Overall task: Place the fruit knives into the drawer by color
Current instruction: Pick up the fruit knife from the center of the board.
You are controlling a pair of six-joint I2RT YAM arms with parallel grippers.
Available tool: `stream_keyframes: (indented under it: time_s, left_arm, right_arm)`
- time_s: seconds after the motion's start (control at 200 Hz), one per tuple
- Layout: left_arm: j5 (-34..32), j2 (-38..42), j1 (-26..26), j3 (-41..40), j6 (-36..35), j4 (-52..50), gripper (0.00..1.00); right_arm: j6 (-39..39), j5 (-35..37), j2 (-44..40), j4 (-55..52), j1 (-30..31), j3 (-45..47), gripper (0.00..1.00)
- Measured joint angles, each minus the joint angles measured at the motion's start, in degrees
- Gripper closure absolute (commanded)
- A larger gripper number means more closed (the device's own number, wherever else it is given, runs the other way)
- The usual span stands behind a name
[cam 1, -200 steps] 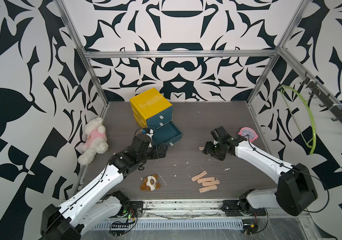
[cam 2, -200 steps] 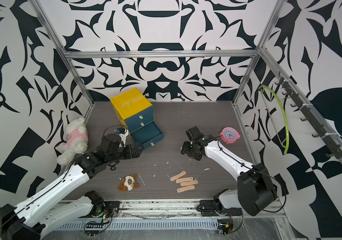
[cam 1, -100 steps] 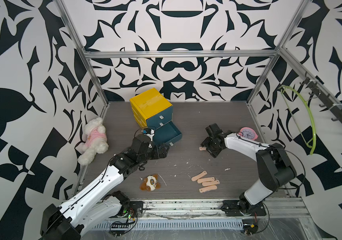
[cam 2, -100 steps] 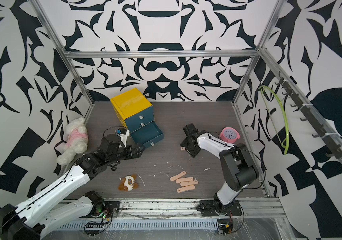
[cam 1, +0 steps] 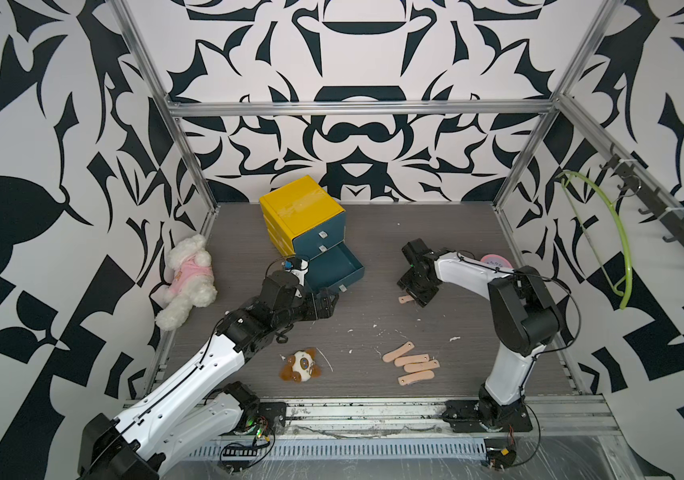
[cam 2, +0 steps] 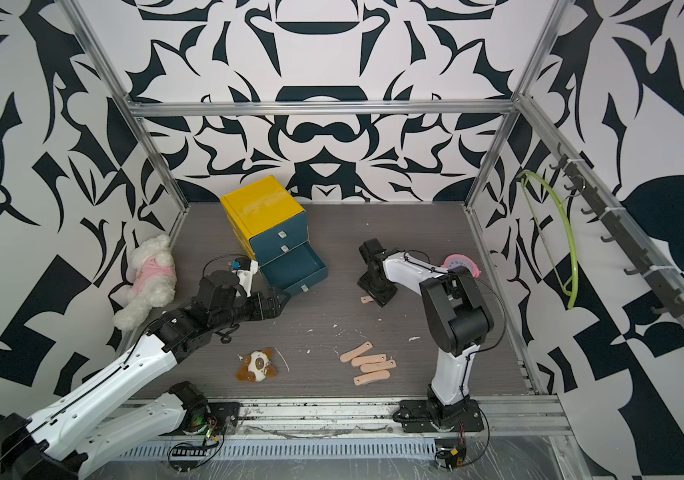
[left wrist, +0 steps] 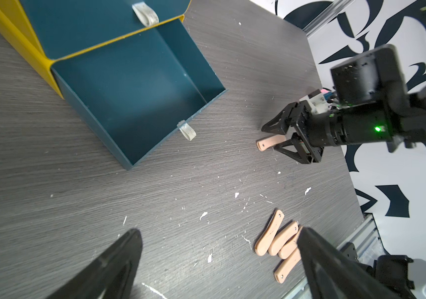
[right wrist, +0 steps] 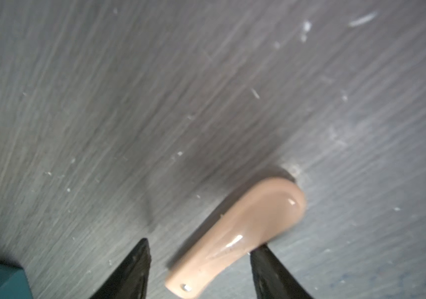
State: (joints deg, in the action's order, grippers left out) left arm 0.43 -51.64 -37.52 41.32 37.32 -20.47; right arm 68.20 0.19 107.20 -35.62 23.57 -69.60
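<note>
Right tool [left wrist: 268, 138] part-open, straddling lone peach fruit knife [cam 1: 405, 298] flat on surface [cam 1: 373, 249], centre-right in both top views; long axis slants through the gap, not clamped. Left tool [left wrist: 218, 230] wide open, empty, by open drawer [cam 1: 332, 266], farther off.

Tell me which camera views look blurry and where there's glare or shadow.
Right wrist view: soft, smeared; the peach knife carries bright glints and throws a dark shadow on the table. Left wrist view: sharp on the open drawer. Both top views: crisp, evenly lit.
</note>
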Motion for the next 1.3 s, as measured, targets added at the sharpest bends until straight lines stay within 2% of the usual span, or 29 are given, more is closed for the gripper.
stream_keyframes:
  time_s: [0.205,0.445,0.625,0.895,1.185,1.3]
  left_arm:
    - [-1.68,1.57,0.0,0.0,0.0,-0.22,0.01]
    - [-2.89,1.44,0.0,0.0,0.0,-1.14,0.01]
    - [-3.02,0.5,0.0,0.02,0.0,-1.7,0.01]
    - [-3.32,-0.31,0.0,0.33,-0.07,-2.38,0.01]
    - [-4.55,1.64,0.0,0.55,-1.31,-4.9,0.01]
    - [-5.55,4.7,0.0,0.07,-1.33,-5.25,0.01]
  right_arm:
    - [-7.21,-0.46,4.74,-7.32,-0.04,-6.47,0.59]
    - [-14.6,-0.37,5.51,-10.08,-0.04,-7.54,0.78]
    - [-18.38,-0.59,5.55,-10.25,-0.04,-7.69,0.87]
    - [-25.99,1.14,4.2,-7.48,2.1,-7.15,0.92]
    - [-34.4,3.23,-11.54,3.37,11.34,-3.39,0.93]
    - [-36.74,3.06,-14.4,9.18,15.47,-3.87,0.93]
